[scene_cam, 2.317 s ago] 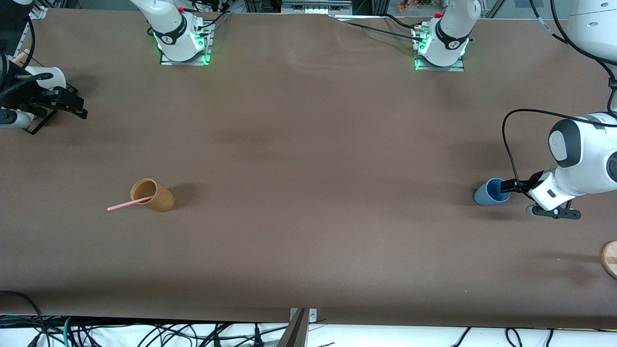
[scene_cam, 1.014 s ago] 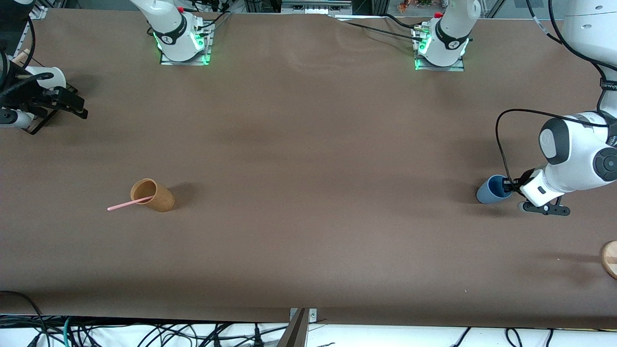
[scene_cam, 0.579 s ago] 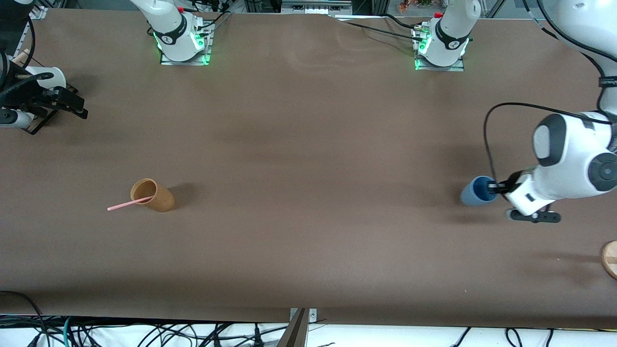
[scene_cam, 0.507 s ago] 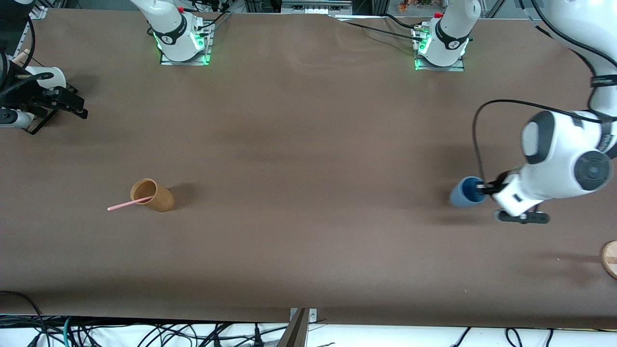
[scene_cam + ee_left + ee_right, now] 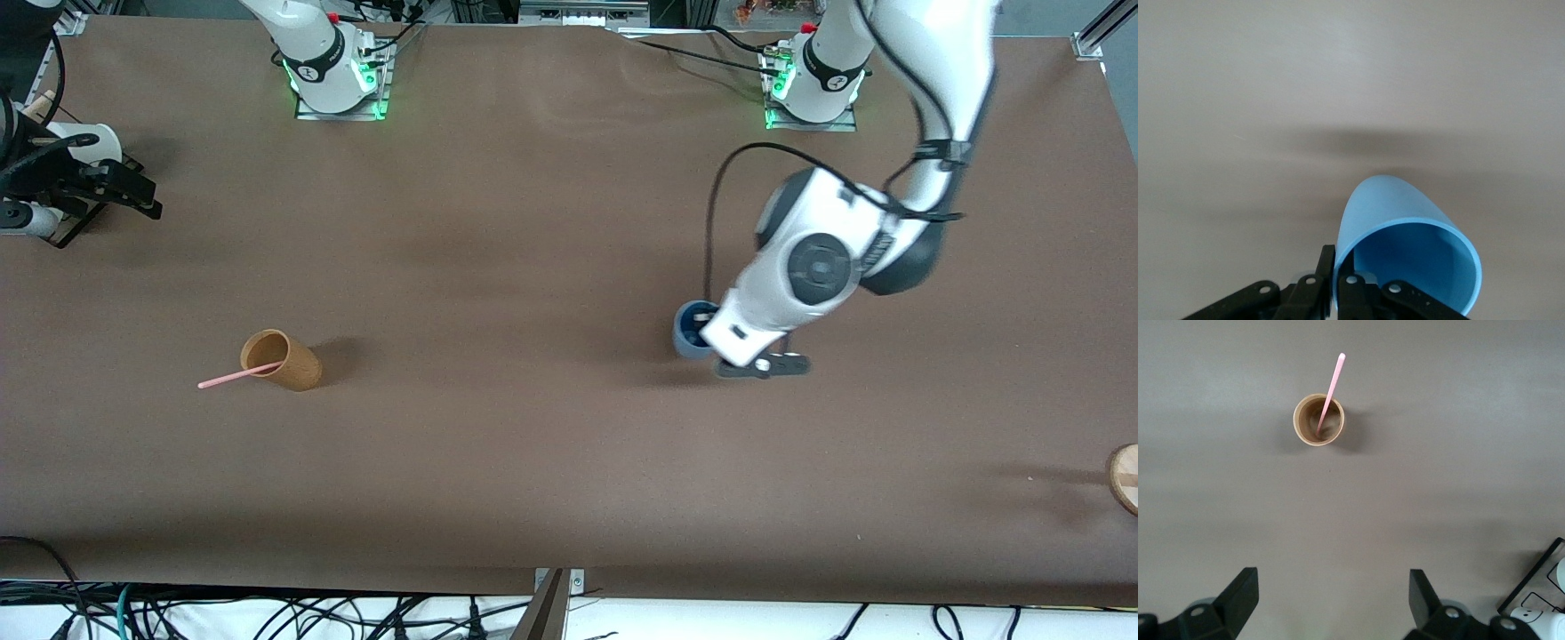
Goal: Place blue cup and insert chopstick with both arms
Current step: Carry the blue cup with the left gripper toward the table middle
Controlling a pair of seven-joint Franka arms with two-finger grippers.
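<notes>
My left gripper [image 5: 707, 331] is shut on the rim of the blue cup [image 5: 688, 332], one finger inside and one outside. It holds the cup tilted above the table, between the middle and the left arm's end. The left wrist view shows the cup [image 5: 1405, 227] in that gripper [image 5: 1338, 259], with its shadow on the table below. The pink chopstick [image 5: 227, 380] stands slanted in the tan-brown cup [image 5: 284, 360] toward the right arm's end. My right gripper [image 5: 133, 197] waits open and empty at that end. Its wrist view shows its fingers [image 5: 1238, 593] wide apart, with the tan cup [image 5: 1319, 420] and chopstick [image 5: 1332, 383] farther off.
A round wooden piece [image 5: 1125, 477] lies at the table's edge at the left arm's end. A black-framed stand with white parts [image 5: 84, 147] sits beside my right gripper; it also shows in the right wrist view [image 5: 1538, 597]. Both arm bases [image 5: 338, 76] stand along the table's edge farthest from the front camera.
My left arm has lifted the blue cup and carried it from the left arm's end of the table toward the middle. The right arm, tan cup and chopstick have not moved.
</notes>
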